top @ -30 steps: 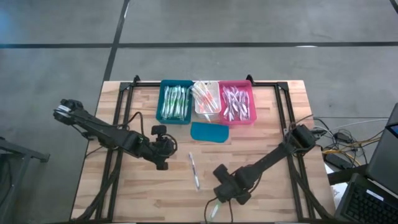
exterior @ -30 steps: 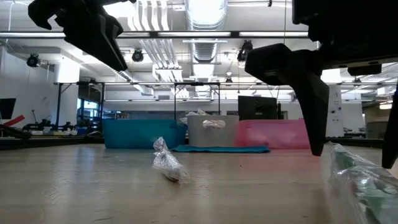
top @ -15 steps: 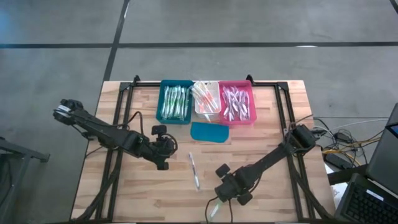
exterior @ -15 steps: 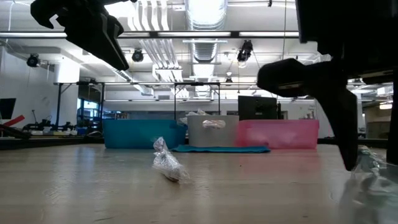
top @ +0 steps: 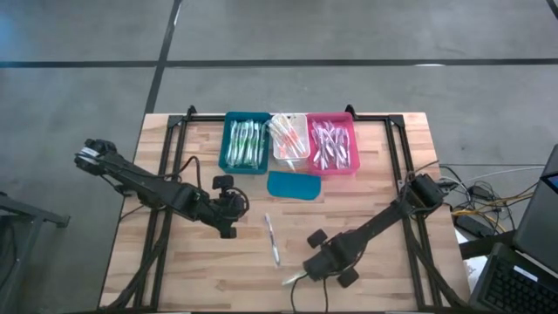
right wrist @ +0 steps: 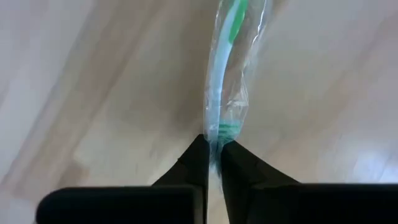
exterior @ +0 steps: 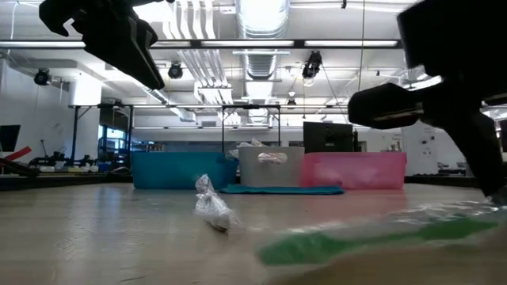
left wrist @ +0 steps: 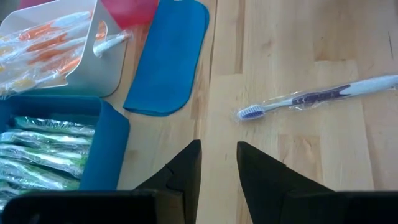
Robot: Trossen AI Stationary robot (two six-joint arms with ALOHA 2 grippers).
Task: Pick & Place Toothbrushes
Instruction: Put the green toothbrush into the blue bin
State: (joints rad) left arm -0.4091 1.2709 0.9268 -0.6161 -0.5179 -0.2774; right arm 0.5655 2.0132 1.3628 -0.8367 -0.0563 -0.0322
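We see the right gripper (right wrist: 213, 151) pinching the green-white plastic-wrapped toothbrush (right wrist: 225, 74) for binning; left gripper (left wrist: 217, 163) waits, part-open, empty.

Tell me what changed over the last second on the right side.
The right tool closed on the wrapped green toothbrush near the table's front edge; the brush has swung and now points left from the tool. The left tool hovers unchanged, the blue toothbrush lies mid-table, and the bins are as before.

A flat teal mat (top: 294, 185) is being seen lying on the wooden table (top: 375, 174), just before teal (top: 246, 144), white (top: 289, 139) and pink bins (top: 332, 145); cables, perhaps, at the right edge.
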